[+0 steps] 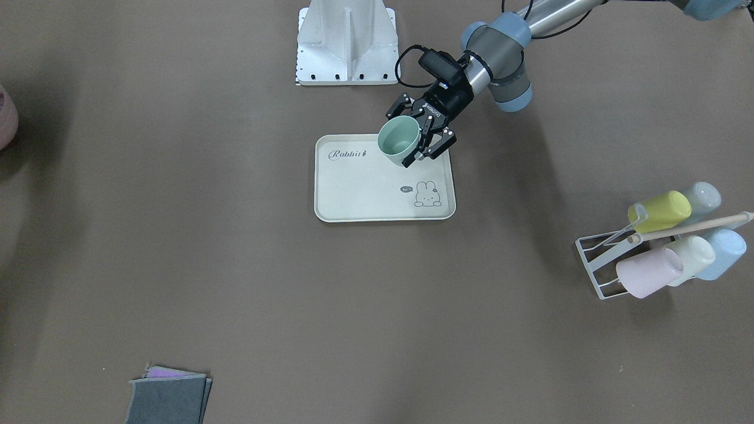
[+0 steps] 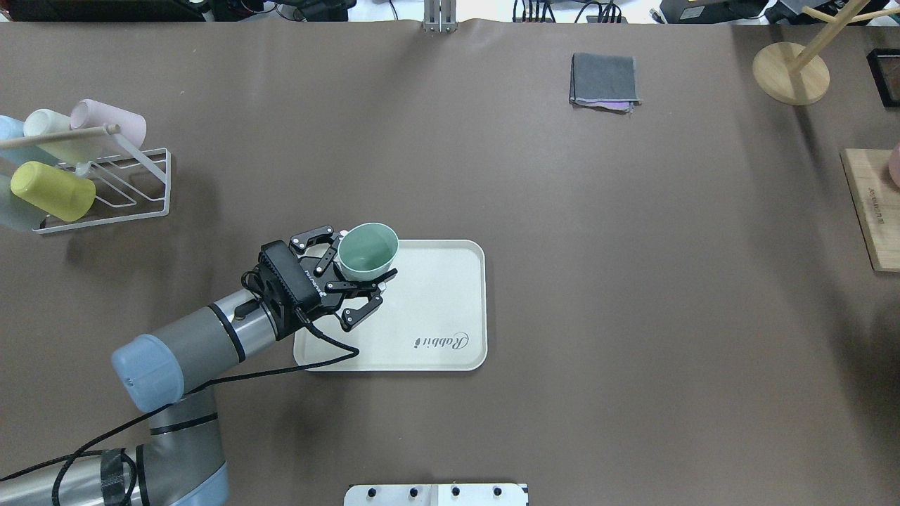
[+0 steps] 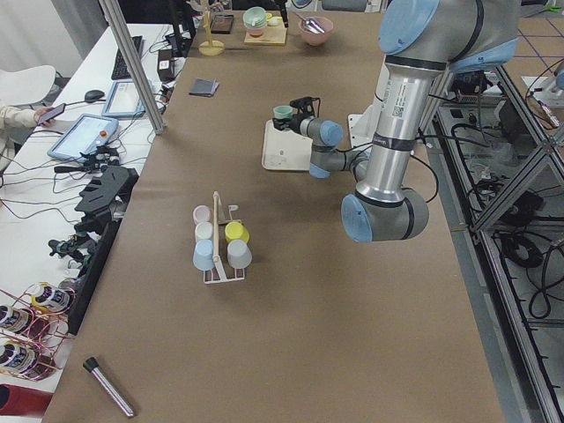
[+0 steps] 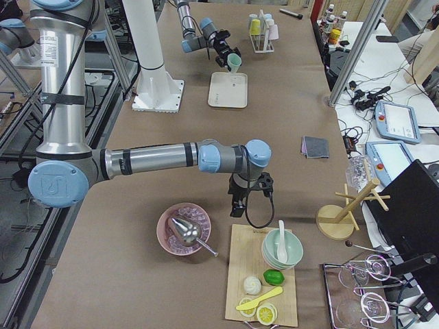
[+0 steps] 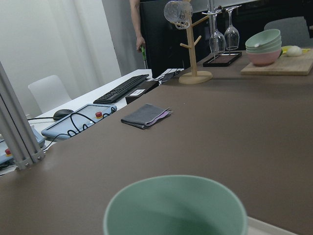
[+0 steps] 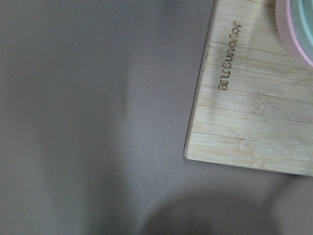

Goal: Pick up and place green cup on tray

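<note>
Brown counter (image 2: 633,281) holds a cream rectangle bunny tray (image 2: 450,309). The left fingers (image 2: 360,314) squeeze the small mint-green cup (image 2: 368,249) in the air over its corner. The right fingers (image 4: 236,209) are open and empty.

Light even and diffuse, from above; no glare on the table (image 2: 562,211). Shadows are soft: a broad one beside the left arm (image 1: 500,56) in the front view, and a dim band along that view's left edge. Left wrist view: cup (image 5: 173,208) rim blurred, background sharp. Right wrist view: dim and soft, dark patch at the bottom. Side views: verticals lean, wide-angle.
</note>
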Tool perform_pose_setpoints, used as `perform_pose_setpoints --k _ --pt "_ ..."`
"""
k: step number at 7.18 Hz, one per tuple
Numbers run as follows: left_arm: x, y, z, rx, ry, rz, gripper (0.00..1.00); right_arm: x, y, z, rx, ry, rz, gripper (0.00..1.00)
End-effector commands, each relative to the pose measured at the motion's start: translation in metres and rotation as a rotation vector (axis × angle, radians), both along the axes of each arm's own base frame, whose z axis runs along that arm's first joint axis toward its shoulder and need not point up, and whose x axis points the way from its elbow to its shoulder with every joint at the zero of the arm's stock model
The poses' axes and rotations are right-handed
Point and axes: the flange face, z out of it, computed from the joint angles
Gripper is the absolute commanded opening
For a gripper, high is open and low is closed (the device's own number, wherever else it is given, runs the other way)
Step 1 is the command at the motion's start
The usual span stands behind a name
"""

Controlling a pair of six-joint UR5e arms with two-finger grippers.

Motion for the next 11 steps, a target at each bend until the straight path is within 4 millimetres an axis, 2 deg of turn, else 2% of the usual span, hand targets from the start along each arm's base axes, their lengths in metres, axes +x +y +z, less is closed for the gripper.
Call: perform_pose_setpoints --k 1,3,5,8,11 --pt "0.024 -0.003 0.014 -0.076 0.057 0.077 0.07 0.008 0.002 0.006 -0.016 0.002 0.019 0.99" --pt "0.049 -0.010 0.022 -0.088 0.023 0.077 0.07 0.009 0.001 0.005 -0.019 0.000 0.026 0.99" --pt "0.068 -0.016 0.020 -0.088 0.007 0.072 0.09 0.009 0.001 0.005 -0.020 0.000 0.027 0.99" --pt "0.075 -0.005 0.022 -0.087 0.005 0.093 0.09 0.010 0.001 0.005 -0.018 -0.002 0.029 0.99" --pt "0.080 0.006 0.038 -0.076 0.029 0.104 0.12 0.011 0.001 0.005 -0.020 -0.002 0.030 0.99"
